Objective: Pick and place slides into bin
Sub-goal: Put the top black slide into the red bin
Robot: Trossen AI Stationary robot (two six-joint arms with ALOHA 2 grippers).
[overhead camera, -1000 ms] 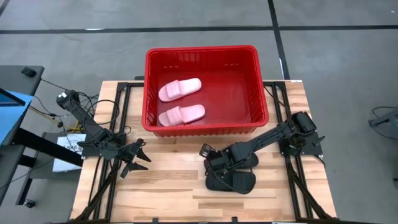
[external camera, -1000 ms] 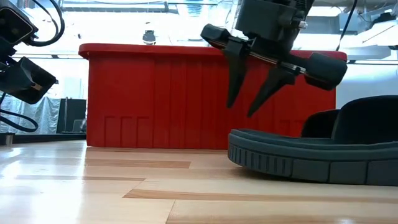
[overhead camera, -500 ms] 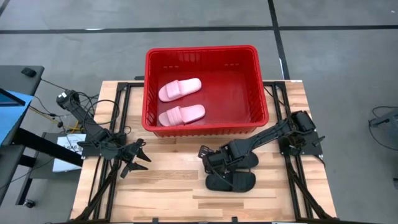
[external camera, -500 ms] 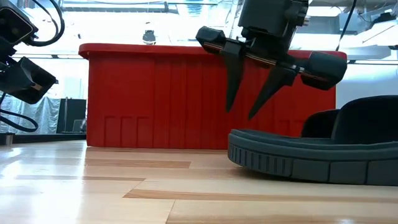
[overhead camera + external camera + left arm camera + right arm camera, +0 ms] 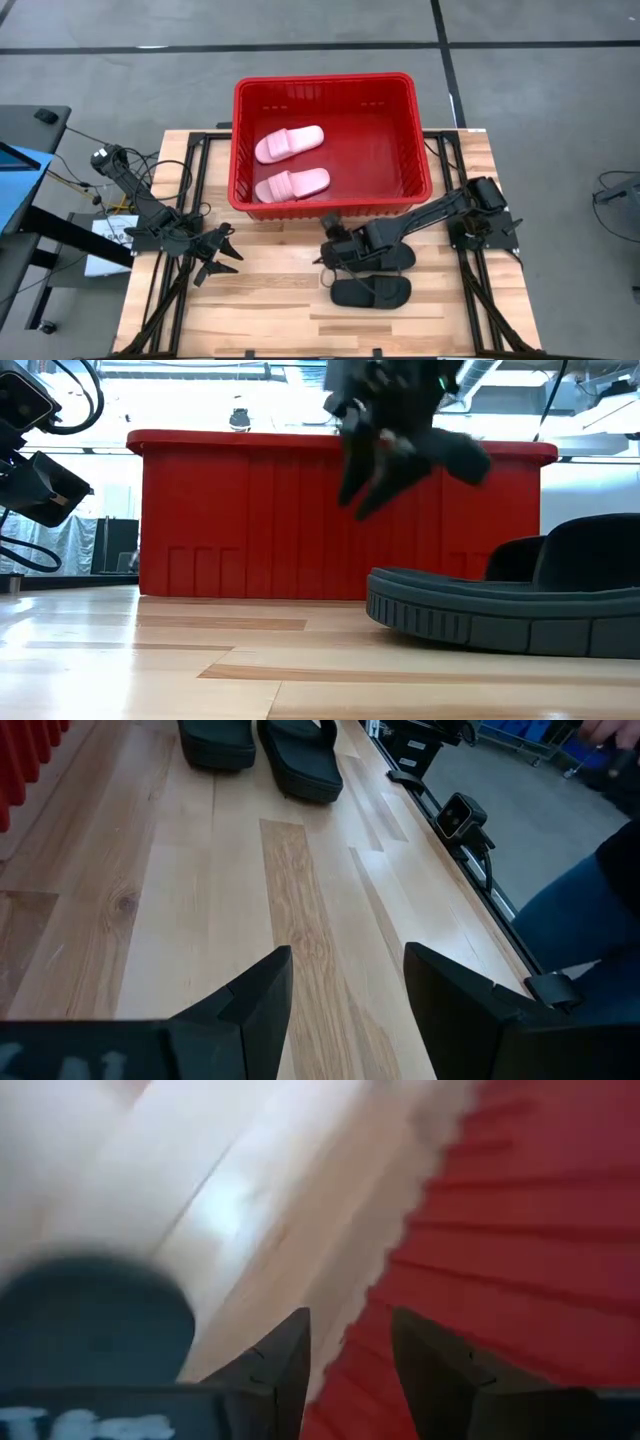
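Two pale pink slides (image 5: 289, 143) (image 5: 292, 185) lie soles down on the floor of the red bin (image 5: 412, 130). Two black slides lie on the table in front of the bin, one nearer the near edge (image 5: 371, 292) and one (image 5: 398, 258) partly under my right arm. My right gripper (image 5: 330, 250) is open and empty. It hangs above the table between the black slides and the bin's near wall (image 5: 520, 1250), and the nearer black slide shows in the low view (image 5: 500, 610). My left gripper (image 5: 215, 258) is open and empty at the table's left.
The bin stands at the table's far edge, and its near wall (image 5: 250, 520) rises beside my right gripper (image 5: 375, 470). Bare wood lies between the two grippers (image 5: 270, 280). The left wrist view shows both black slides (image 5: 300, 760) far off and a person's blue-clad leg (image 5: 590, 910) beyond the table.
My right gripper has risen from beside the farther black slide and gone toward the bin's near wall and a little toward the table's left, turning as it went. It still moves, blurred. Both black slides lie where they were.
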